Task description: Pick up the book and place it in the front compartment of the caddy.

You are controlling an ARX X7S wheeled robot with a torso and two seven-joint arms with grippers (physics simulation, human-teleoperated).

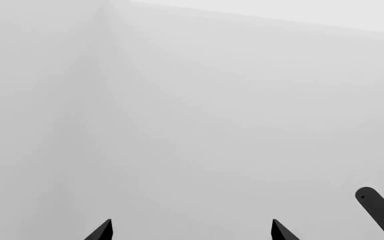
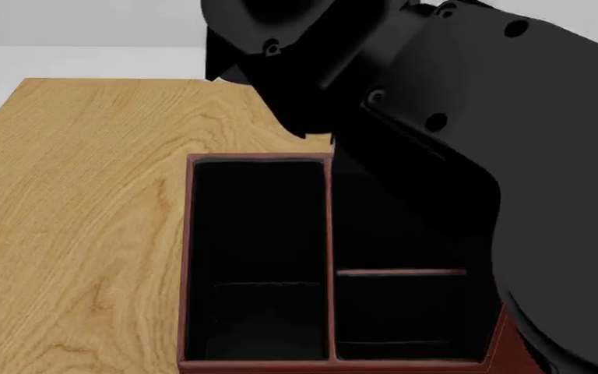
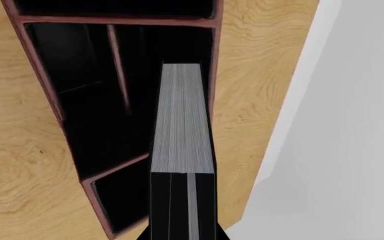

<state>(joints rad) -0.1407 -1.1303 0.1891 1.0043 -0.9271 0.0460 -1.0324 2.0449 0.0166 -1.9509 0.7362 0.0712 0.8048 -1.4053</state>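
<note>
The caddy [image 2: 186, 257] is a dark reddish-brown box with a black interior and partitions, standing on the wooden table [image 2: 81, 195]. It also shows in the right wrist view [image 3: 42, 75]. My right gripper [image 3: 182, 212] is shut on the book [image 3: 182, 120], whose pale grey page edge faces the camera. The book hangs above the caddy's section that runs along one outer wall, close to that wall. In the head view my right arm [image 2: 434, 101] hides the book and the gripper. My left gripper [image 1: 192, 231] is open and empty, facing a plain grey surface.
The table's edge [image 3: 272, 145] runs close beside the caddy's outer wall, with pale grey floor beyond. Bare wood lies left of the caddy in the head view. A black robot part [image 1: 381, 210] shows in a corner of the left wrist view.
</note>
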